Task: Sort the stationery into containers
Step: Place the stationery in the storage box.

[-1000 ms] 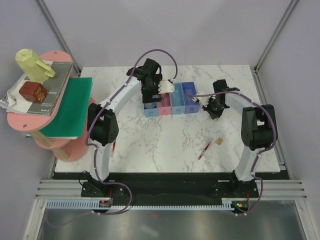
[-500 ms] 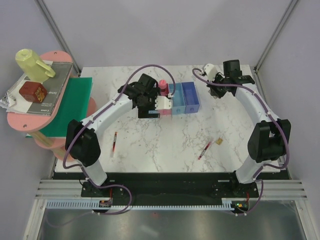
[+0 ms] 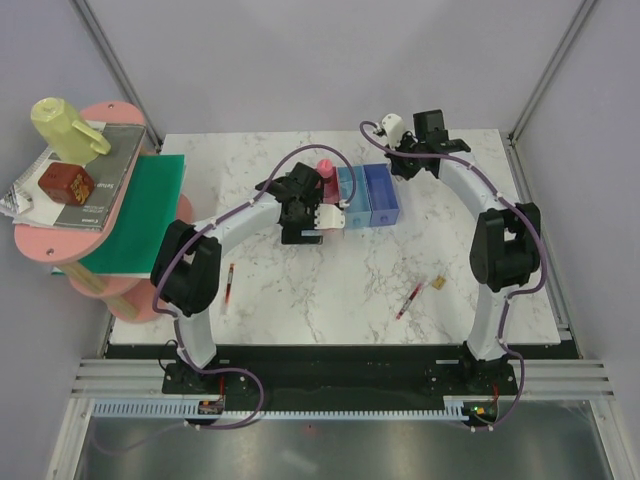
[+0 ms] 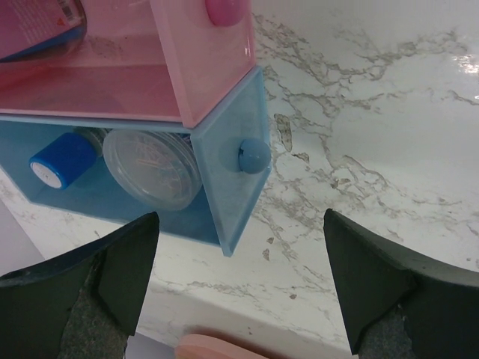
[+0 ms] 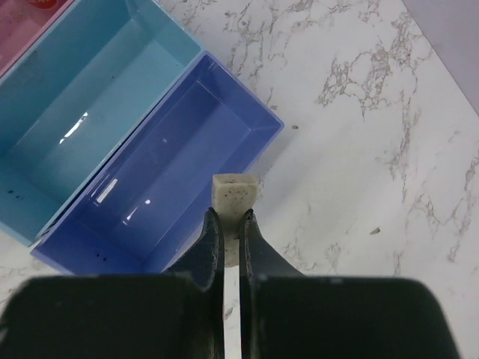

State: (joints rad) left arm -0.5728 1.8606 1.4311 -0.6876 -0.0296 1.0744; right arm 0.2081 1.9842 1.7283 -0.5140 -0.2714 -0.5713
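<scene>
The containers are a joined row. In the left wrist view the blue bin [image 4: 224, 187] holds a round clear roll [image 4: 153, 168] and a small blue piece [image 4: 61, 161]. The pink bin [image 4: 202, 75] holds the pink glue stick [image 3: 325, 172]. My left gripper [image 4: 239, 284] is open and empty at the blue bin's front corner. My right gripper [image 5: 230, 217] is shut on a small cream speckled block [image 5: 235, 196], above the far right corner of the violet-blue bin [image 5: 165, 187]. The light blue bin [image 5: 82, 112] stands beside it. Two red pens [image 3: 229, 287] [image 3: 410, 298] and a tiny tan block [image 3: 438, 284] lie on the table.
A pink shelf stand [image 3: 120, 290] at the left edge carries a green sheet [image 3: 145, 210], books, a brown cube and a yellow-green jug [image 3: 62, 128]. The left arm [image 3: 235, 215] covers the blue bin from above. Marble tabletop [image 3: 330, 290] shows between the pens.
My left gripper has drawn back from over the bins to their front, leaving the glue stick in the pink bin. My right arm has swung round to the violet-blue bin's far corner, still gripping the block.
</scene>
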